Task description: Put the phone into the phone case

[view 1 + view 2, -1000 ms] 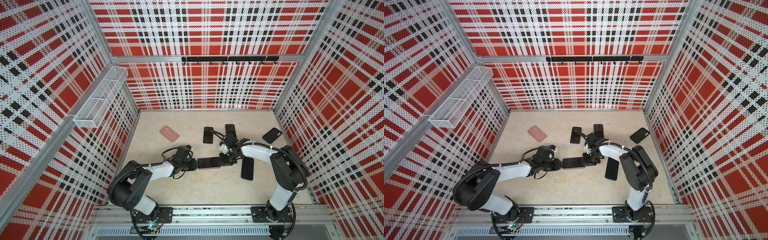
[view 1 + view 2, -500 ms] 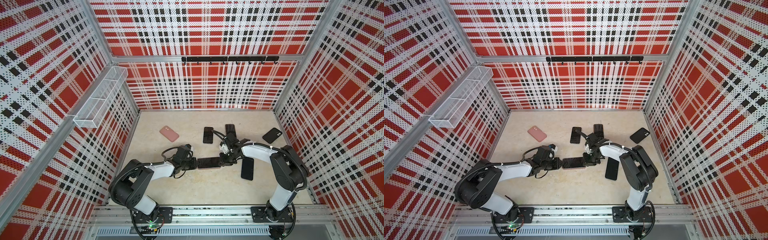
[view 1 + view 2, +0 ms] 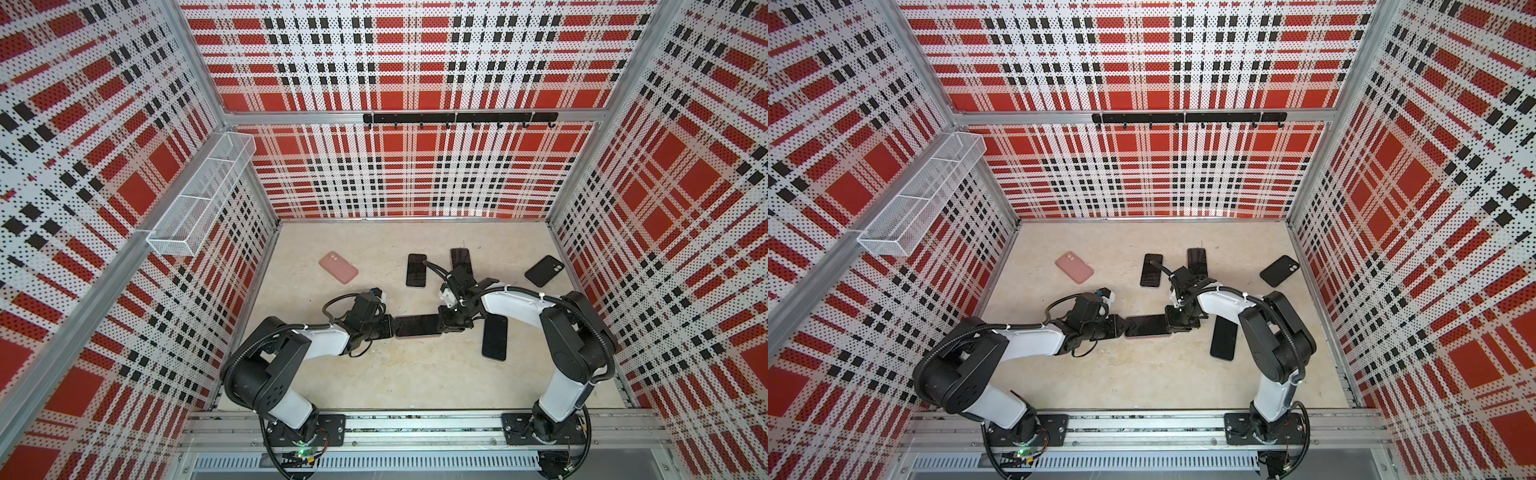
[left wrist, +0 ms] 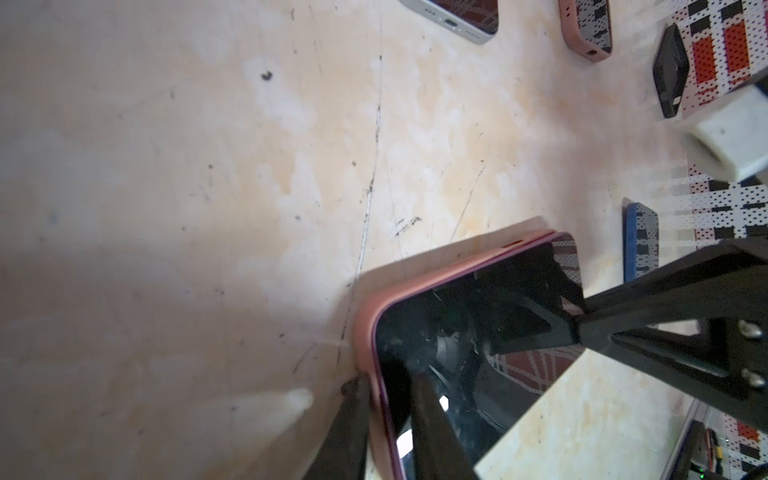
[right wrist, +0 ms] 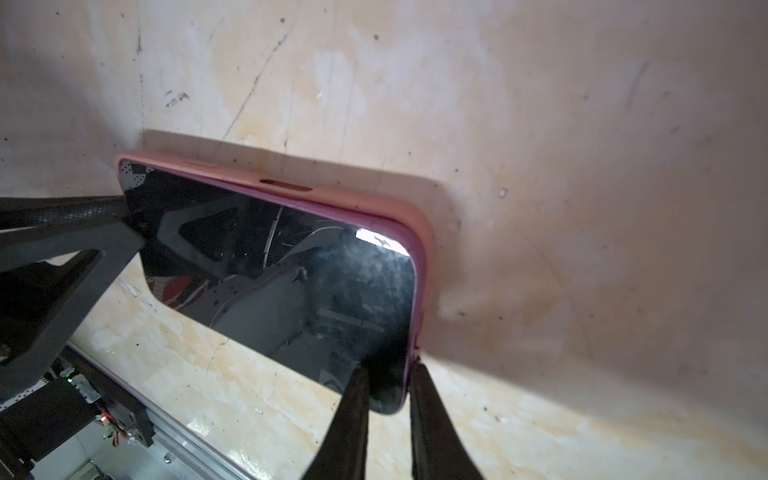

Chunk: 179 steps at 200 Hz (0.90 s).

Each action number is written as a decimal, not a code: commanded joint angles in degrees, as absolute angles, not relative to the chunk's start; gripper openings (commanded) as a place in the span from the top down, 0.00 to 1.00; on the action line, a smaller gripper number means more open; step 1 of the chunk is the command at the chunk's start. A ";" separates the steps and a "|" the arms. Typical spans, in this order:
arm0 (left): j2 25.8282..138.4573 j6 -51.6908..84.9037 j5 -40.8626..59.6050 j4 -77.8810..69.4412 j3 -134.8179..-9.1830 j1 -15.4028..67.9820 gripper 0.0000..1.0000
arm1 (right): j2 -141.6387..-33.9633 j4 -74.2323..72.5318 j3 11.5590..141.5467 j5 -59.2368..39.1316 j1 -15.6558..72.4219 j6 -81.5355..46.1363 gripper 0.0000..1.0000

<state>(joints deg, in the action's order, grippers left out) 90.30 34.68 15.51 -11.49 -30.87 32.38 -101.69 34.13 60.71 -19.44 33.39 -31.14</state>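
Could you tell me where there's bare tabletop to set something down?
Free: the front strip between the aluminium rail and the pink-cased black phone; the rear strip along the back wall. Crowded: mid-right, among loose dark phones.

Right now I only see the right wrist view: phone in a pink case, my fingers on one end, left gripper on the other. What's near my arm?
Observer: A dark phone lies flat beside the right forearm, on the side nearer the front rail.
Operator: Behind my wrist?
Observer: A pink-edged phone lies flat beyond the right gripper, toward the back wall.
Operator: Left's hold?
Observer: In the left wrist view, the left gripper straddles the pink case at its end rim, one finger on the phone screen, one outside. I can't tell whether it's clamped.
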 commanded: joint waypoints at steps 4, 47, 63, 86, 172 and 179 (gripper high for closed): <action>92.73 34.01 16.26 -1.50 -27.86 34.04 0.68 | -105.64 33.00 59.10 -19.27 36.85 -31.29 0.82; 86.29 33.37 14.83 3.20 -29.35 32.32 0.48 | -104.60 33.82 59.41 -18.24 36.90 -31.29 0.82; 84.07 32.76 13.86 5.73 -29.70 31.63 0.45 | -104.13 34.14 59.45 -17.82 36.91 -31.29 0.82; 81.54 32.56 13.14 8.17 -29.74 30.87 0.44 | -103.55 34.17 60.07 -17.66 36.96 -31.29 0.82; 81.47 34.45 16.91 3.98 -26.82 30.42 0.57 | -100.25 35.99 63.20 -18.19 36.57 -31.04 0.76; 81.93 34.50 17.42 3.42 -26.81 30.41 0.57 | -100.52 36.10 63.31 -18.13 36.56 -30.86 0.76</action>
<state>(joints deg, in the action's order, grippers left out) 79.57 34.20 14.83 3.14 -28.51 30.44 -101.62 34.59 61.78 -18.59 36.23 -31.33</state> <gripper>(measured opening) 0.431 0.234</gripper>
